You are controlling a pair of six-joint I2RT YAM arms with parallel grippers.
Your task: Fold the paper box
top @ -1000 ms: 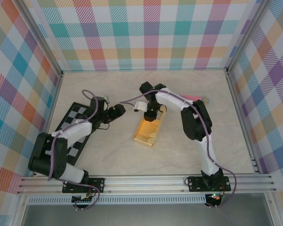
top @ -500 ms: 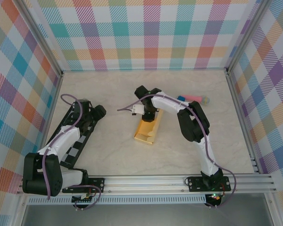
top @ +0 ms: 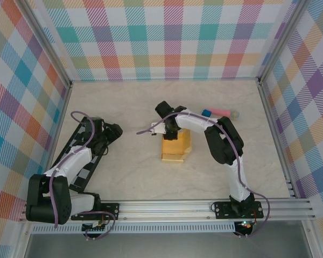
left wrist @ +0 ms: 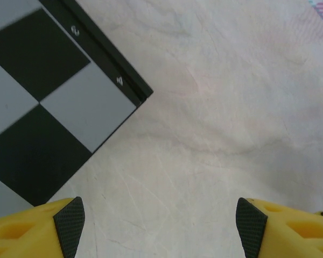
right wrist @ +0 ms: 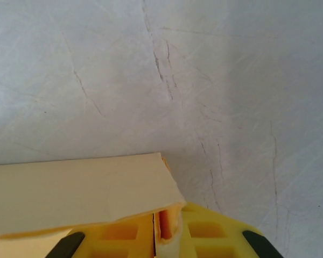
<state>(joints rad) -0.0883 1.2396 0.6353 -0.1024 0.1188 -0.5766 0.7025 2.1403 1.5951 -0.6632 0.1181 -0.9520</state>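
Right wrist: gripper [right wrist: 161, 239] pinching paper box [right wrist: 70, 193]

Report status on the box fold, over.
Right end effector shut on paper box flap. Left end effector open, empty, near checkered board. Pink stick behind, apart from box.

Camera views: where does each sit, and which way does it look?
Top view: above and behind the arms, looking down at the table; both arms show.
Left wrist: on the left gripper, facing down at the checkered board; its open fingers show.
Right wrist: on the right gripper, facing down; its fingers pinch the paper box.
Shared: top and right wrist both show the paper box.
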